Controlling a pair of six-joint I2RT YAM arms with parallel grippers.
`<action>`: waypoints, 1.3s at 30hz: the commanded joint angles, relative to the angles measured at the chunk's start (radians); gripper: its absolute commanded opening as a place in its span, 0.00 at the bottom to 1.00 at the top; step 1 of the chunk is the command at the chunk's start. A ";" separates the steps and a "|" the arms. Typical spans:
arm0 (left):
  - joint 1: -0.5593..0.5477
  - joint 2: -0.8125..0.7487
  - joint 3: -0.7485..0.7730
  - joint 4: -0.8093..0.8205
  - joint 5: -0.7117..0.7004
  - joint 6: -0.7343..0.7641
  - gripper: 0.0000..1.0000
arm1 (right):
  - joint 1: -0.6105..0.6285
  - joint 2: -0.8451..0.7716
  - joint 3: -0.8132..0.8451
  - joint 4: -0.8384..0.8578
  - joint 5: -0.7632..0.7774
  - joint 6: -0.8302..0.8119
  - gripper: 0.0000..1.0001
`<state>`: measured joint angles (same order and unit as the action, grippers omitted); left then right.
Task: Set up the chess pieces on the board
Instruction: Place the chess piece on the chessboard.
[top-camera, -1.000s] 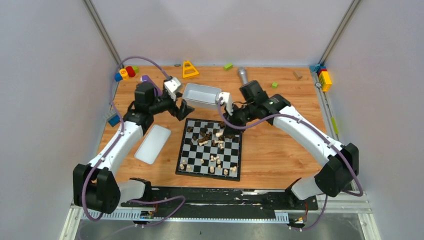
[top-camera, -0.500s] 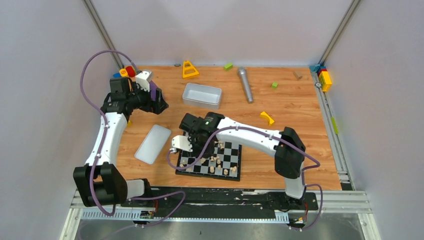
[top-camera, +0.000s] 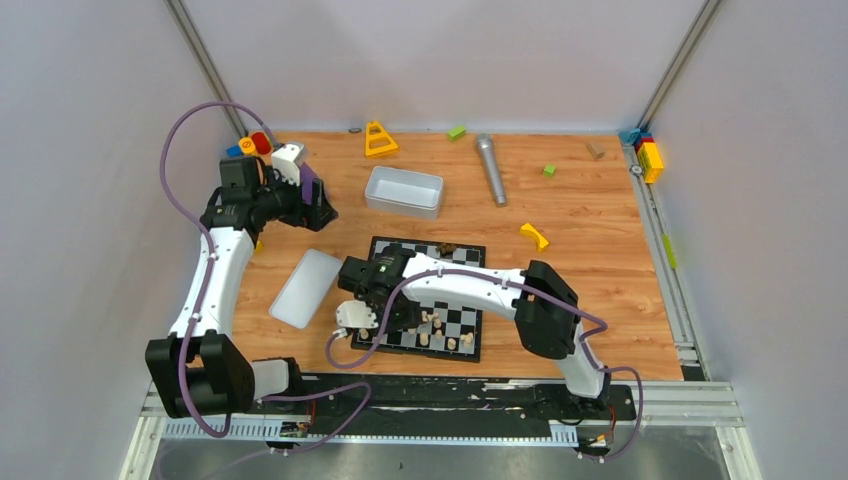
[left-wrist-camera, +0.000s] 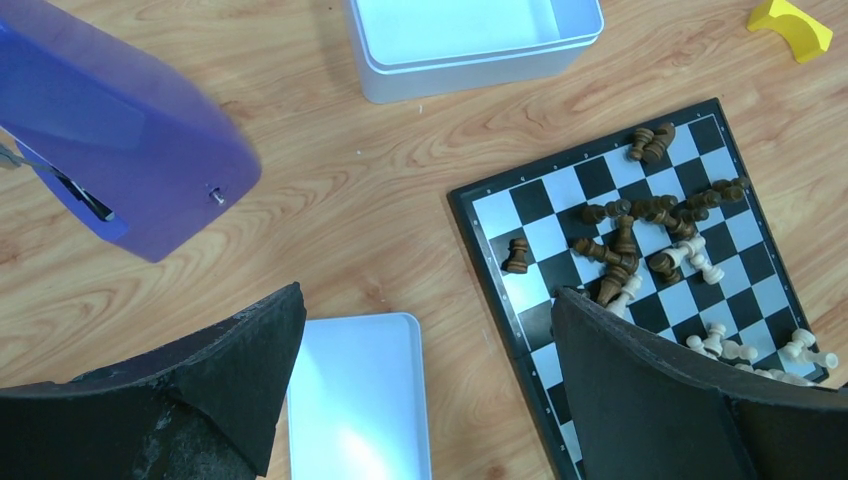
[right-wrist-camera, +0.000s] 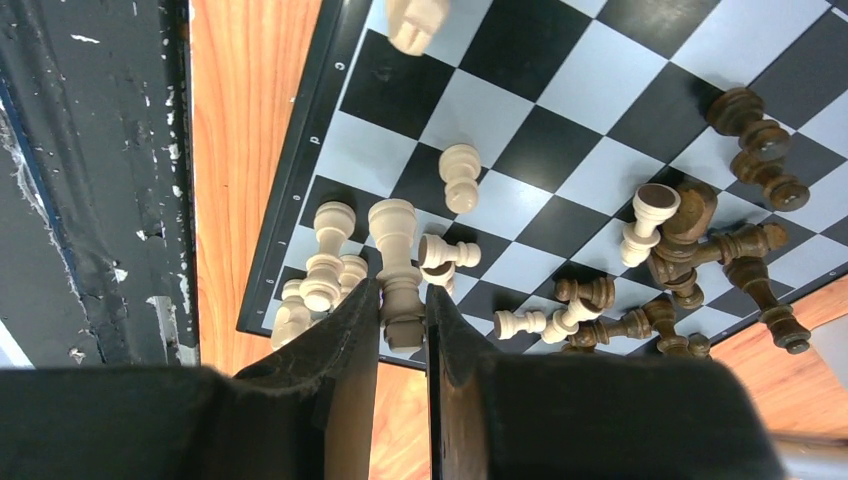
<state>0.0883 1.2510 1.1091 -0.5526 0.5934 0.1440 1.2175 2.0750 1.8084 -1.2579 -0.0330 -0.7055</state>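
Chess pieces (right-wrist-camera: 690, 240) of turned wood litter the checkered board (right-wrist-camera: 530, 55); right gripper (right-wrist-camera: 402, 300) pinches a pale piece (right-wrist-camera: 396, 235), left gripper (left-wrist-camera: 425, 300) gapes empty.

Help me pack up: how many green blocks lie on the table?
2: one green block by the back edge; another right of the grey microphone. More may be hidden.

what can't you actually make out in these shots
Top view: the right arm covers the board's middle-left squares and its own fingers.
Right wrist view: the right fingers partly cover the head of the pale piece they clamp, and whether it rests on the board is unclear.
Left wrist view: one of the open left fingers blocks part of the board.
Top view: chess pieces too small to identify.
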 joint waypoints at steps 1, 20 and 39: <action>0.005 -0.033 0.028 0.009 0.015 -0.001 1.00 | 0.032 0.014 0.044 -0.029 0.033 -0.012 0.01; 0.005 -0.032 0.018 0.018 0.035 -0.006 1.00 | 0.080 0.069 0.056 -0.014 0.093 0.015 0.02; 0.005 -0.027 0.019 0.013 0.037 -0.002 1.00 | 0.100 0.089 0.055 -0.004 0.096 0.031 0.09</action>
<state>0.0887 1.2507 1.1091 -0.5507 0.6125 0.1436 1.3117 2.1456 1.8412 -1.2774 0.0414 -0.6903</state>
